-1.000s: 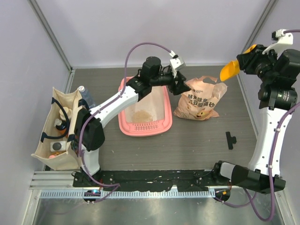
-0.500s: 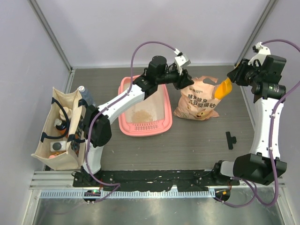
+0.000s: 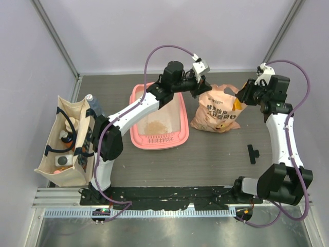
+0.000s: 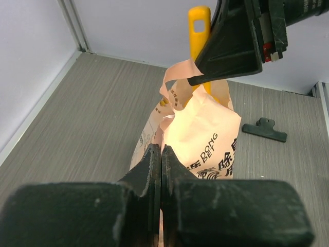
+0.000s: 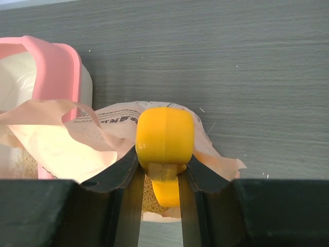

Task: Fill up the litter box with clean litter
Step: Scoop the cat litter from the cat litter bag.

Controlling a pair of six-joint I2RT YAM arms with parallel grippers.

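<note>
My left hand [image 4: 161, 152] is pinching shut on the rim of the peach printed plastic bag [image 3: 218, 114] to hold its mouth open while my right hand [image 5: 163, 163], clamping the yellow-orange plastic scoop [image 5: 164, 135], is dipping in. Centre-left, the pink rectangular plastic litter box [image 3: 159, 145] is holding a little tan clean litter [image 3: 153, 126].

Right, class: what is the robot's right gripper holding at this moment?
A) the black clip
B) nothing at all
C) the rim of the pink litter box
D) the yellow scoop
D: the right gripper is clamped on the yellow scoop, at the mouth of the peach bag.
</note>
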